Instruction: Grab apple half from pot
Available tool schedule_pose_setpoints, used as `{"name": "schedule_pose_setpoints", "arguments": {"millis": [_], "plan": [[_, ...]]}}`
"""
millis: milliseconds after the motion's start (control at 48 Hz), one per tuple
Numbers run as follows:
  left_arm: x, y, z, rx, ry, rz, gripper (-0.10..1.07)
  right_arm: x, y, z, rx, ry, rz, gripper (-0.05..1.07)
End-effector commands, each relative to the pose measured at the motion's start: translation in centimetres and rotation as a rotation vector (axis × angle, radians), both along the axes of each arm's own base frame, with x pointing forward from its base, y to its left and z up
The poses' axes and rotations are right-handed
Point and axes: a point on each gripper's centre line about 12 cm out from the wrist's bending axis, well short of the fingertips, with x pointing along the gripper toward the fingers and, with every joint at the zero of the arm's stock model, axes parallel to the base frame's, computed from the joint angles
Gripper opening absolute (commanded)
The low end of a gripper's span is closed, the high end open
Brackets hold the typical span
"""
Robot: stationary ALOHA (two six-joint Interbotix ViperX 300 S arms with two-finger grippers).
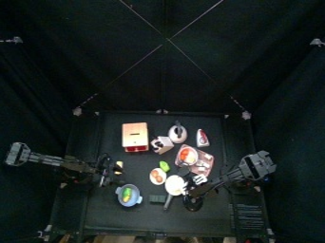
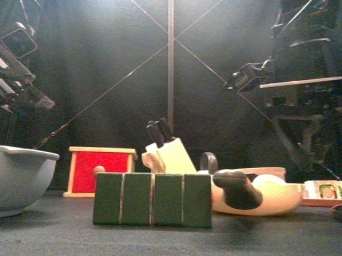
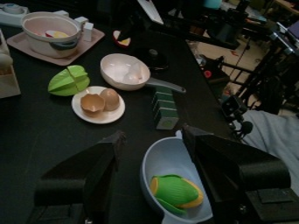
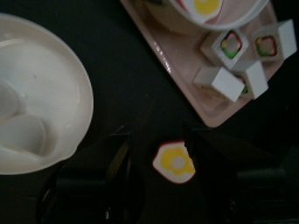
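The pot [image 4: 65, 79] is a round vessel with a pale inside, and pale shapes lie in it. I cannot tell whether one of them is the apple half. The pot also shows with its handle in the left wrist view [image 3: 117, 63], in the front view [image 2: 274, 198] and from above [image 1: 176, 181]. My right gripper [image 4: 176, 178] hovers open just beside the pot. A small red-rimmed piece with a yellow centre [image 4: 176, 163] lies on the table between its jaws. My left gripper [image 3: 152, 171] rests open at the table's left [image 1: 112, 171].
A pink tray [image 4: 193, 83] beside the pot holds small cubes and a bowl. A blue-rimmed bowl [image 3: 163, 157] sits under the left gripper. Nearby are a cream disc [image 3: 84, 112], a green piece [image 3: 68, 80], dark green blocks [image 2: 152, 199] and a red box [image 1: 136, 136].
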Motion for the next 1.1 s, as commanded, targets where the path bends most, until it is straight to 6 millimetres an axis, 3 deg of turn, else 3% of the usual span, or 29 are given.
{"name": "schedule_pose_setpoints", "arguments": {"millis": [0, 208, 479, 750, 979, 1083], "plan": [[0.3, 0.0, 0.5, -0.001, -0.015, 0.002, 0.91, 0.7, -2.0, 3.1, -0.029, -0.110, -0.008, 0.82], [0.3, 0.0, 0.6, -0.001, -0.017, 0.002, 0.91, 1.2, -7.0, 5.4, -0.056, -0.242, -0.087, 0.82], [0.3, 0.0, 0.5, 0.000, -0.015, 0.001, 0.91, 1.7, -11.9, 3.8, 0.071, -0.414, -0.210, 0.83], [0.3, 0.0, 0.4, 0.000, -0.014, 0.001, 0.91, -0.4, -13.6, 1.5, 0.074, -0.363, -0.270, 0.84], [0.2, 0.0, 0.4, 0.000, -0.012, 0.001, 0.91, -1.4, -14.4, 0.4, 0.075, -0.333, -0.311, 1.01], [0.2, 0.0, 0.4, 0.001, -0.012, 0.001, 0.91, -1.3, -14.5, 0.1, 0.075, -0.326, -0.312, 1.04]]}}
